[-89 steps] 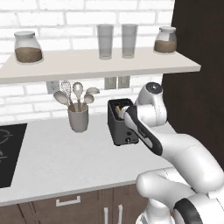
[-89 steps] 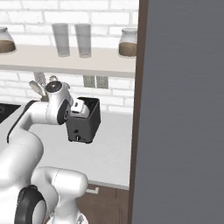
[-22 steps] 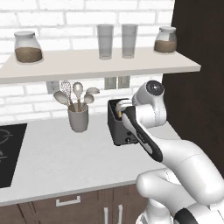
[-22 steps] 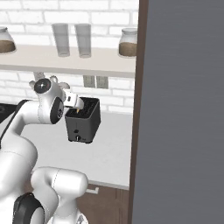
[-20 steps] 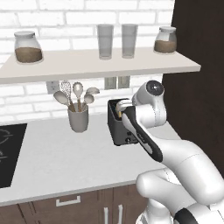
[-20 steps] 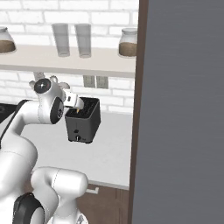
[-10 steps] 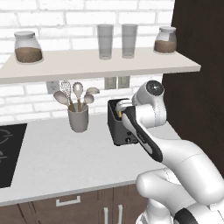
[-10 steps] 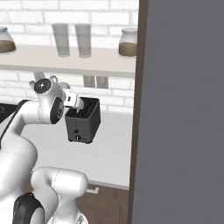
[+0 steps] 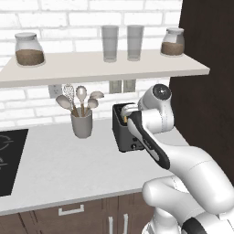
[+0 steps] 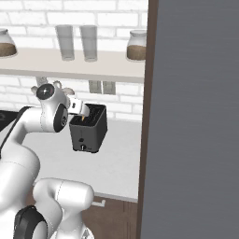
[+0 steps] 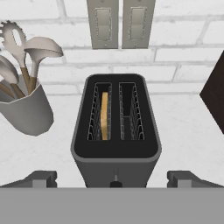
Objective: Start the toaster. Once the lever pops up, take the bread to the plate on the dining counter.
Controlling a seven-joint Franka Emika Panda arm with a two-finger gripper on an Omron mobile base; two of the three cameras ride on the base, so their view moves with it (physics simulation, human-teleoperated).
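The gripper (image 11: 112,178) hangs above the toaster's (image 11: 115,131) front edge, jaws spread wide and holding nothing, one fingertip showing to each side of the toaster body. The toaster stands on the table, just beside the utensil crock (image 11: 25,111) and in front of the wall switches (image 11: 120,22). Its two slots run lengthwise from the front face toward the wall, so the long axis points straight away from the jaws.

The bread (image 11: 104,115) sits on edge in the slot nearer the crock, sunk mostly below the toaster's top, its thin edge facing up and its length along the slot.

The lever (image 11: 115,179) appears to be the small dark tab on the front face directly below the jaws (it is tiny, so its height is hard to judge). The coming move probably turns on that: holding still until it pops up, then grasping the bread.
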